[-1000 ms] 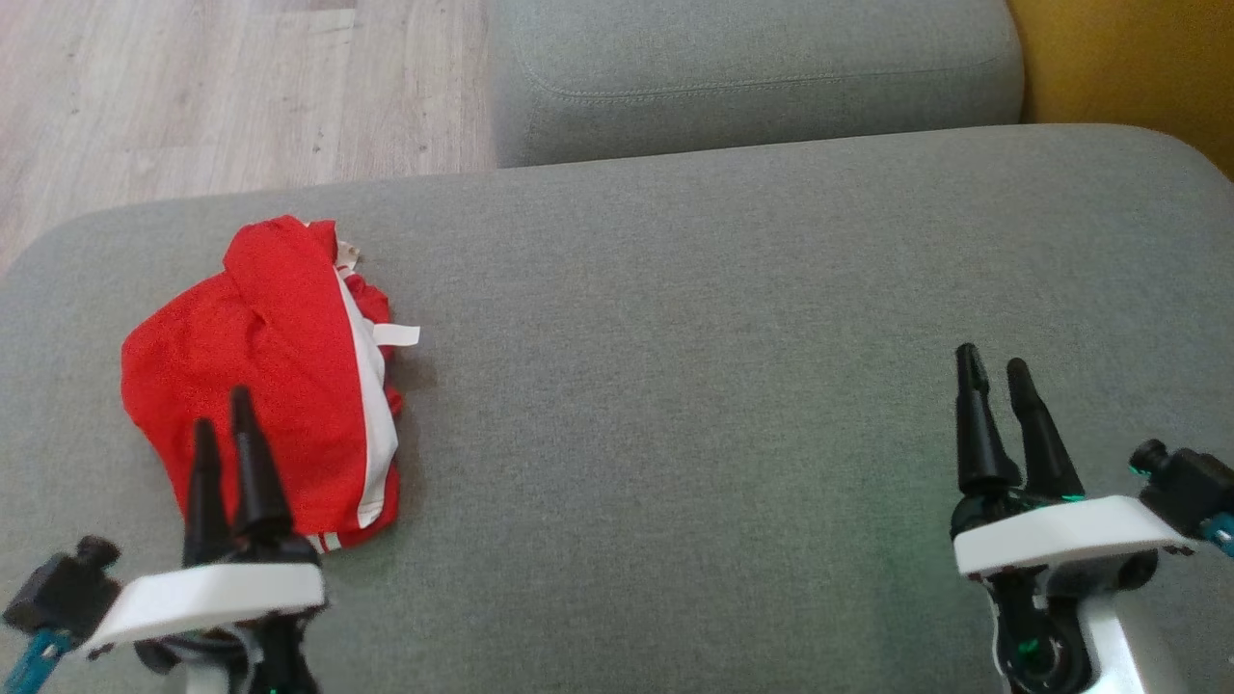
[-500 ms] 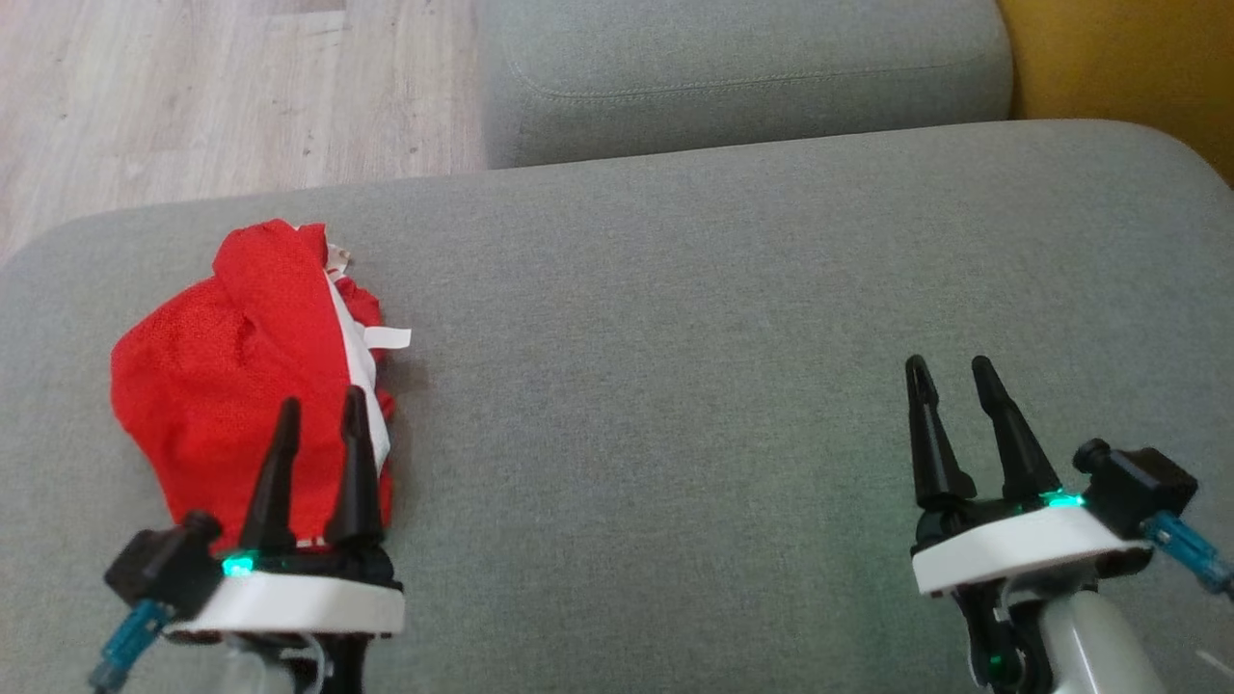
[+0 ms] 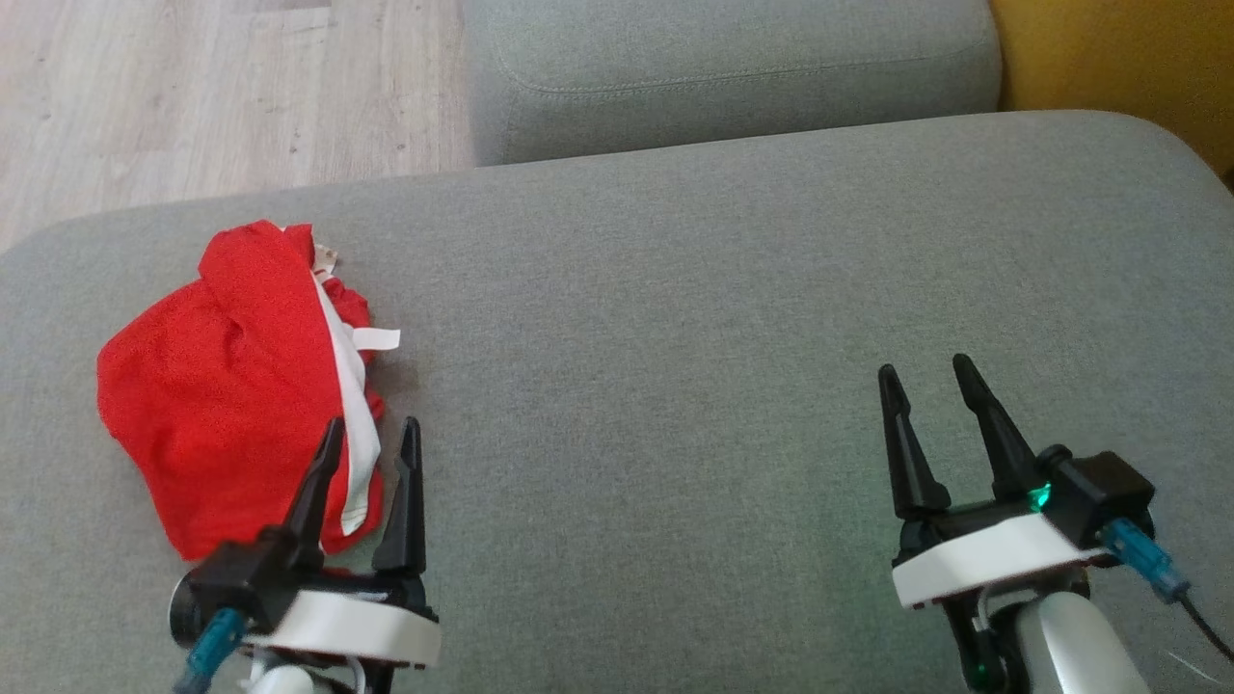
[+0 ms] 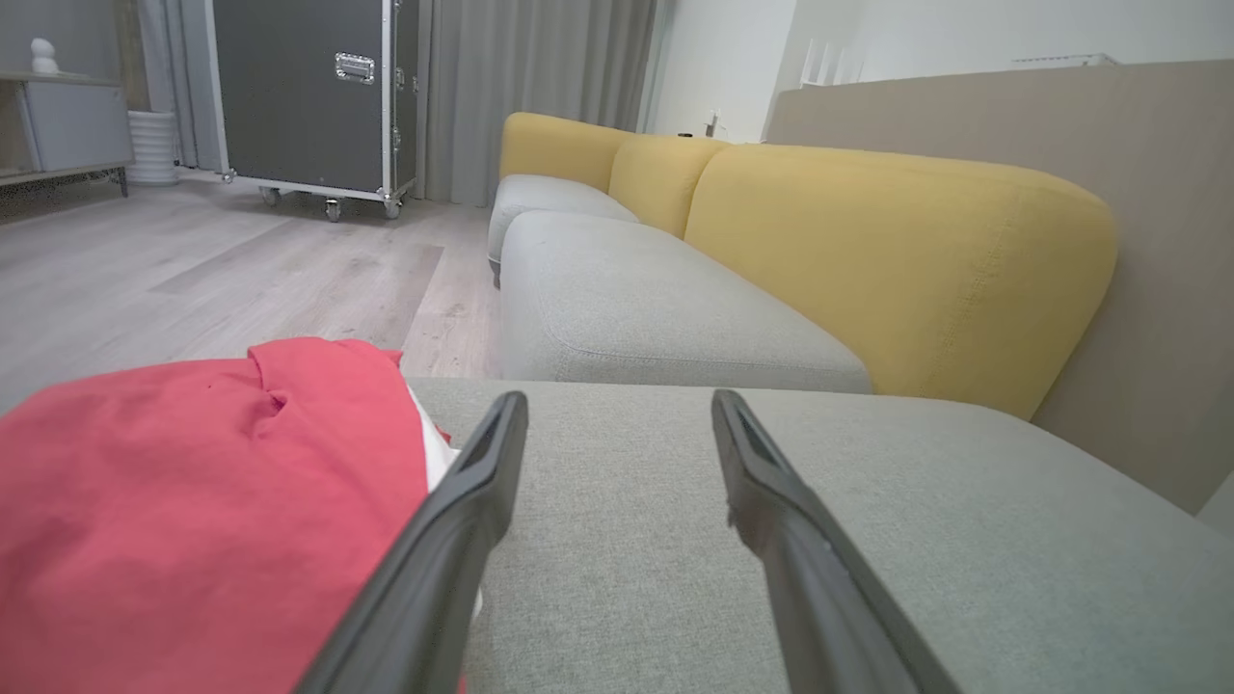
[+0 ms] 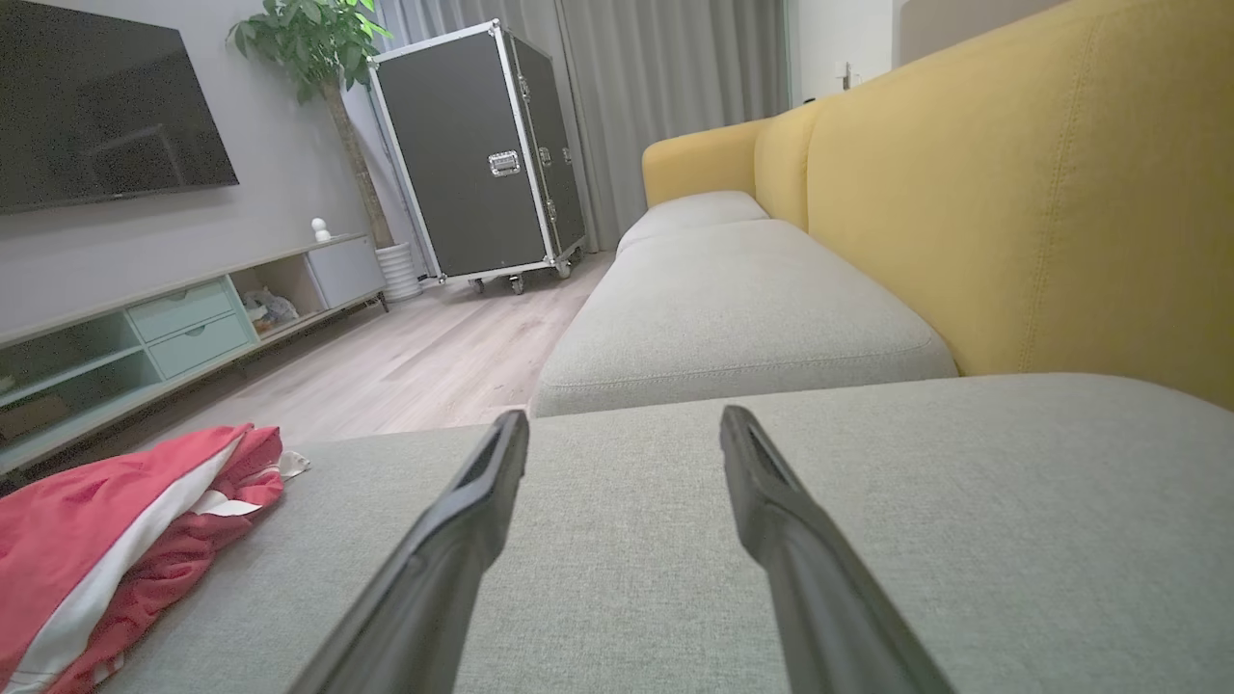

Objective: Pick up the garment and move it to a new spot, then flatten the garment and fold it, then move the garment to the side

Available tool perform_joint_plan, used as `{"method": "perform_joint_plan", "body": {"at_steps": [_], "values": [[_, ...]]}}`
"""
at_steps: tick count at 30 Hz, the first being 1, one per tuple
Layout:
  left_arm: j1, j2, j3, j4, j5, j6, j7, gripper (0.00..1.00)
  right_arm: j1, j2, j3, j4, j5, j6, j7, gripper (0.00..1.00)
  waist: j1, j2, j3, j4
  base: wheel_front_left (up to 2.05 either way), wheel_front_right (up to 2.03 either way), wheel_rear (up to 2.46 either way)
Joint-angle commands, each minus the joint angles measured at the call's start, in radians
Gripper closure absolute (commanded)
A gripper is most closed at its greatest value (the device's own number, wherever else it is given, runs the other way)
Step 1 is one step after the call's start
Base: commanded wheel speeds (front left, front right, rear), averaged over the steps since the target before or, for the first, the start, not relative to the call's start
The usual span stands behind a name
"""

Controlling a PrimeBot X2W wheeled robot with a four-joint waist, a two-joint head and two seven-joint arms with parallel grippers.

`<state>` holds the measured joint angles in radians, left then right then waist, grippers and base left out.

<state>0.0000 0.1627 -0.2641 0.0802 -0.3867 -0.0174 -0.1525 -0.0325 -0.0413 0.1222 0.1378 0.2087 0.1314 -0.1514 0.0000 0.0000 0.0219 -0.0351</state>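
On the grey sofa cushion (image 3: 675, 337) the red garment (image 3: 212, 386) lies bunched at our left, so we should bring our left gripper (image 3: 375, 424), fingers apart, over its thick middle before closing.

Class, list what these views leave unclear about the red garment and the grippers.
- Red garment, head view: crumpled; its folds hide what type it is.
- Left wrist view: the frame's left and bottom edges cut it off.
- Left gripper, head view: one finger overlaps the garment; contact unclear.
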Motion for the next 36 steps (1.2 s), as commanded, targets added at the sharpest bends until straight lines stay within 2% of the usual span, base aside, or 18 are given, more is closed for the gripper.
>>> {"method": "perform_joint_plan", "body": {"at_steps": [1,9,15,19,24,28,36], "values": [[-0.041,0.026,0.011,-0.030,0.038,0.012,-0.020,0.00,-0.058,-0.007,0.025,-0.043,-0.046,-0.001,-0.022,0.00,0.0000,0.0000,0.001,-0.002,0.00,0.00,0.00],[-0.048,0.055,-0.029,-0.023,0.132,0.054,-0.043,0.00,-0.061,-0.008,0.039,-0.062,-0.163,-0.001,-0.045,0.00,0.0000,0.0000,0.002,-0.007,0.00,0.00,0.00],[-0.054,0.077,-0.065,-0.018,0.218,0.104,-0.061,0.00,-0.063,-0.008,0.056,-0.078,-0.249,-0.001,-0.063,0.00,0.0000,0.0000,0.002,-0.007,0.00,0.00,0.00],[-0.047,0.062,-0.061,-0.029,0.201,0.110,-0.070,0.00,-0.058,-0.008,0.060,-0.085,-0.244,-0.001,-0.072,0.00,0.0000,0.0000,0.001,-0.006,0.00,0.00,0.00],[-0.020,0.009,0.011,-0.053,0.138,0.069,-0.085,0.00,-0.041,-0.008,0.040,-0.072,-0.124,-0.001,-0.086,0.00,0.0000,0.0000,0.001,-0.005,0.00,0.00,0.00],[0.007,-0.037,0.081,-0.034,0.149,0.019,-0.100,0.00,-0.029,-0.009,0.041,-0.036,-0.017,-0.001,-0.101,0.00,0.0000,0.0000,0.000,-0.007,0.00,0.00,0.00],[0.016,-0.079,0.147,0.039,0.198,-0.025,-0.109,0.00,-0.025,-0.009,0.053,0.009,0.003,-0.001,-0.110,0.00,0.0000,0.0000,-0.001,-0.012,0.00,0.00,0.00]]}}
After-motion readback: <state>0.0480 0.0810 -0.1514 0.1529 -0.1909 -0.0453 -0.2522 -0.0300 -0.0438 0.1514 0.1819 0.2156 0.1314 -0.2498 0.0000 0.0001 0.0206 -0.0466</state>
